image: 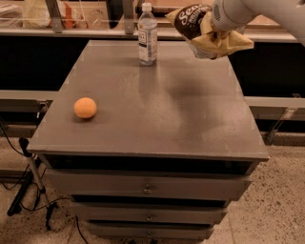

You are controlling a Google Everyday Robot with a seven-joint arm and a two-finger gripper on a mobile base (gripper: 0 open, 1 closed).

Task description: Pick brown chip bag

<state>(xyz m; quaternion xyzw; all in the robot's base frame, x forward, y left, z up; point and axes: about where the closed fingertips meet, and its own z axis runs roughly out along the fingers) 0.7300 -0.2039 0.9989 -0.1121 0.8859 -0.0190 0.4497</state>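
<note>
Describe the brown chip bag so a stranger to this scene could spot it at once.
Find the grey drawer cabinet and look above its far right corner, where the gripper on the white arm holds the brown chip bag in the air. It is crinkly, dark brown with white script on top, pale yellow below, unlike the clear water bottle left of it.

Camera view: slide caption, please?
Gripper holds crinkly brown chip bag above grey cabinet's far right corner; clear plastic bottle, orange ball on top.

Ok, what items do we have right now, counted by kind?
water bottle: 1, on the cabinet top
orange: 1, on the cabinet top
brown chip bag: 1, held in the gripper above the back right corner
Total: 3
</note>
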